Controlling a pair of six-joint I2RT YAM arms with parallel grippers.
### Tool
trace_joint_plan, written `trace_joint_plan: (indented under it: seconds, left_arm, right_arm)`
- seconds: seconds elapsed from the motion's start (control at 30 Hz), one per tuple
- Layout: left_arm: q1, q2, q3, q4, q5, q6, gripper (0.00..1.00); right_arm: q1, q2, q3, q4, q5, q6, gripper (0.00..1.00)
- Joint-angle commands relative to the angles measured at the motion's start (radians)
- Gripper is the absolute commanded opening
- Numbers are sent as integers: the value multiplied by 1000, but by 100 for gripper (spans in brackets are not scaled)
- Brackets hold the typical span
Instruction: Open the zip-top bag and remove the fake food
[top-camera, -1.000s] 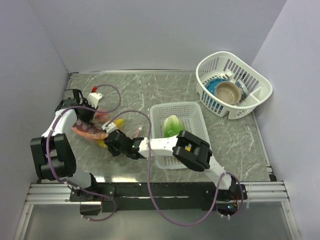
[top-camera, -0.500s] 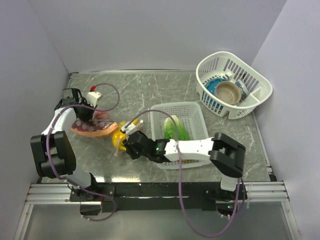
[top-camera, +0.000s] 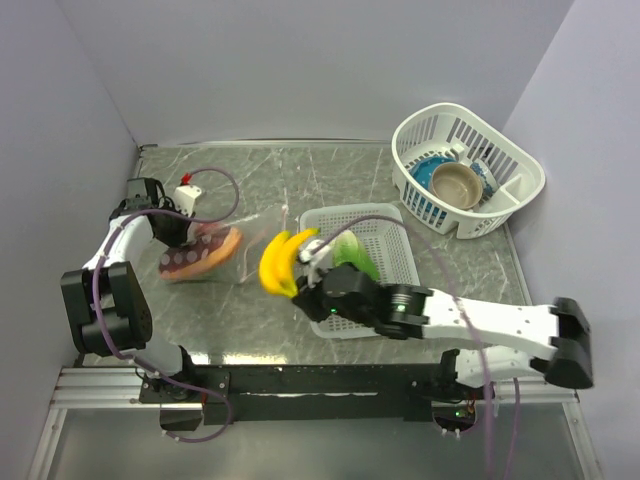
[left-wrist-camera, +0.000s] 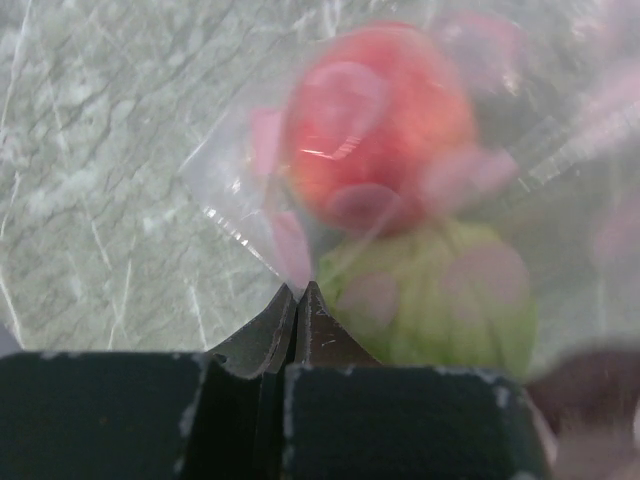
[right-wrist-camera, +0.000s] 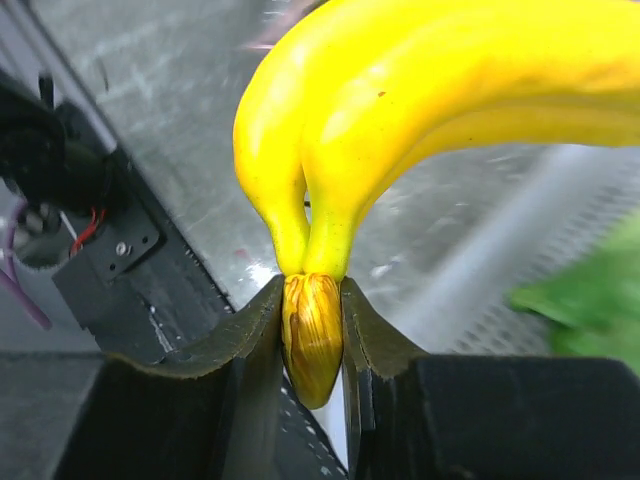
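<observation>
This is a robotics lab test cell. Plain pale walls (top-camera: 300, 70) box in a marble-patterned table (top-camera: 330, 180), and an aluminium rail (top-camera: 100, 385) carrying the robot mounts runs along its near edge.

Left gripper (left-wrist-camera: 297, 292) pinched closed; right gripper (right-wrist-camera: 312, 300) clamped, arm extended.
</observation>
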Motion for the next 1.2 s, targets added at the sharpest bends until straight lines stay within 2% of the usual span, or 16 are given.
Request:
trace_joint_plan:
  seconds: [0.0, 0.2, 0.37, 0.47, 0.53, 0.63, 0.67, 0.73, 0.83, 1.03, 1.1, 1.17]
  left_arm:
    - [9, -6, 31, -15, -16, -15, 1]
    - [7, -20, 54, -39, 1, -26, 1]
    - [3, -32, 83, -74, 37, -38, 1]
    - [-9, -50, 118, -100, 56, -54, 1]
    - [-25, -73, 161, -133, 76, -64, 1]
    - [-42, -98, 232, -175, 110, -93, 4]
    - [-43, -105, 250, -192, 119, -103, 6]
    - [-49, -112, 301, -232, 145, -113, 7]
    - [-48, -133, 326, -251, 154, -123, 6]
    - [-43, -159, 249, -215, 117, -113, 3]
    - [-46, -150, 279, -264, 169, -138, 4]
    - [-52, -135, 394, -355, 261, -176, 5]
  right_arm:
    - [-13, -197, -36, -37, 134, -17, 7]
    - [-58, -321, -88, -71, 232, 0, 10]
    - [-154, -277, -103, -189, 402, 95, 10]
    - [-191, -280, -148, -166, 417, 116, 18]
    - [-246, -289, -175, -127, 407, 126, 30]
    - [-312, -302, -182, -56, 329, 110, 58]
    - [-323, -293, -175, -44, 312, 106, 75]
    - [-335, -273, -139, -33, 302, 103, 100]
    - [-336, -224, -82, -34, 283, 90, 100]
    - [-331, -171, -51, 39, 178, 83, 100]
    - [-322, -127, -42, 50, 169, 95, 100]
    - [-308, -80, -36, 65, 155, 98, 100]
